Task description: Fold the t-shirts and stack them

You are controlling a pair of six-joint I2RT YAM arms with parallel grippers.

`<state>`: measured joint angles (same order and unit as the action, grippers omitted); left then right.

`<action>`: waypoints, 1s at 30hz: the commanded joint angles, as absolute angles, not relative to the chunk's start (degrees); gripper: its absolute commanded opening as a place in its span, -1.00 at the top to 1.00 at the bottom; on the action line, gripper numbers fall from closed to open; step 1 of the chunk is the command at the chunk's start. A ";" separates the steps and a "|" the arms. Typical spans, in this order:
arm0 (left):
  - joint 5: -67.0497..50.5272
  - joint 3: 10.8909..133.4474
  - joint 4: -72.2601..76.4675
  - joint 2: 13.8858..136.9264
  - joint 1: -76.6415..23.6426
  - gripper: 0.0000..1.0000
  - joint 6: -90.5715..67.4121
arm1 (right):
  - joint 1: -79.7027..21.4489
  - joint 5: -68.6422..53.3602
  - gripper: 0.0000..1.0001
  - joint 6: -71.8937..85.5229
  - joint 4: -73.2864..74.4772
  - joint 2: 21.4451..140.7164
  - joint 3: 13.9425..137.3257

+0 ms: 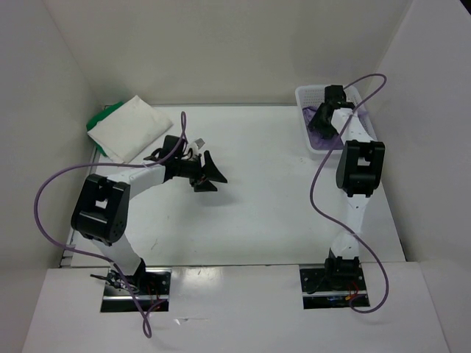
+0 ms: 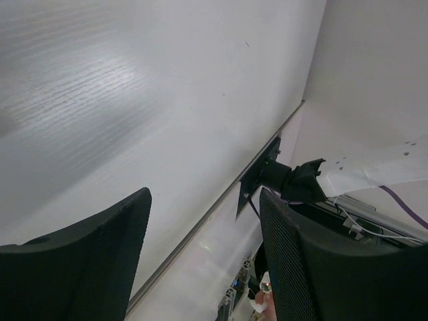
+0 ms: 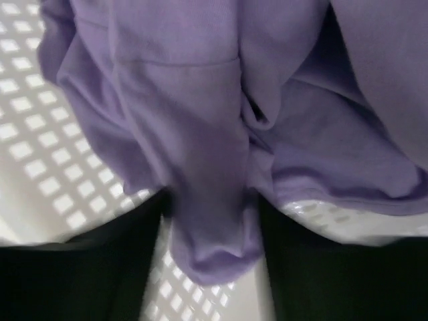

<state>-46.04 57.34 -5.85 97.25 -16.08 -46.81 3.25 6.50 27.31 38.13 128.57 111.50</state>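
A folded cream-white t-shirt (image 1: 131, 126) lies at the table's back left on top of a bright green t-shirt (image 1: 101, 118), of which only an edge shows. The lavender t-shirt (image 3: 200, 114) lies crumpled in the white mesh basket (image 1: 305, 94). My right gripper (image 3: 210, 204) is down in the basket and closing, its dark fingers (image 3: 100, 267) half open with a hanging fold of the lavender cloth between them. In the top view this right gripper (image 1: 322, 118) hides most of the lavender t-shirt (image 1: 316, 137). My left gripper (image 1: 210, 173) hovers open over the middle-left of the table, holding nothing.
The basket's mesh floor (image 3: 40, 134) shows under the purple cloth. White walls enclose the table on three sides. In the left wrist view the left gripper (image 2: 204, 221) looks across the bare white table (image 2: 134, 100) toward the right arm's base (image 2: 287, 180).
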 commanded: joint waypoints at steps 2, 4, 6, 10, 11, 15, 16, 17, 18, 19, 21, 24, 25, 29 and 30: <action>-43.42 57.39 -6.06 94.83 -15.29 -0.44 -45.09 | 2.90 6.59 0.24 28.04 37.71 130.87 116.62; -42.89 58.26 -7.12 94.83 -15.29 -0.44 -44.38 | 2.90 5.98 0.62 28.56 36.04 129.47 115.76; -42.19 59.50 -7.12 94.31 -15.29 -0.44 -44.38 | 2.90 5.98 0.97 29.09 33.68 125.36 114.61; -41.66 63.62 -7.12 94.31 -15.29 -0.51 -44.91 | 2.90 5.36 1.00 29.71 31.56 115.71 111.98; -40.79 64.50 -7.12 94.31 -15.29 -0.51 -44.91 | 2.90 4.75 1.00 30.32 31.03 113.58 111.97; -40.78 68.90 -8.34 94.83 -14.06 -0.54 -45.53 | 2.90 -0.60 1.00 33.64 20.94 97.33 104.53; -40.78 69.52 -8.35 94.83 -13.19 -0.54 -46.14 | 2.90 -2.44 1.00 34.62 17.79 92.34 104.50; -40.17 70.13 -8.35 94.83 -12.23 -0.56 -47.01 | 2.90 -4.72 1.00 35.41 17.23 90.81 105.63; -39.21 70.14 -8.35 94.83 -11.69 -0.59 -47.02 | 2.90 -9.71 1.00 36.64 17.23 90.01 109.47; -38.50 70.66 -8.35 94.83 -11.69 -0.59 -47.72 | 1.68 -12.89 1.00 37.17 17.23 89.48 111.86; -36.92 70.66 -8.35 94.31 -9.24 -0.62 -48.52 | 0.36 -24.22 1.00 39.36 15.65 89.47 118.19; -34.64 70.66 -7.74 93.17 -6.42 -0.62 -50.01 | -3.50 -38.86 1.00 44.71 11.18 91.84 128.96; -33.50 70.66 -7.73 93.16 -5.81 -0.62 -50.01 | -4.82 -41.89 1.00 46.04 9.77 93.06 132.33; -32.34 69.53 -7.73 90.37 -1.94 -0.62 -51.23 | -12.20 -49.29 1.00 50.17 8.37 101.15 153.96; -31.47 69.52 -7.73 89.83 -0.28 -0.64 -51.76 | -13.26 -50.61 1.00 52.36 1.74 101.16 152.85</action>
<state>-33.65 69.12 -8.95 94.13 -2.61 -50.00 -10.94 -39.16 45.69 11.33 98.67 149.80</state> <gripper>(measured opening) 0.815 0.010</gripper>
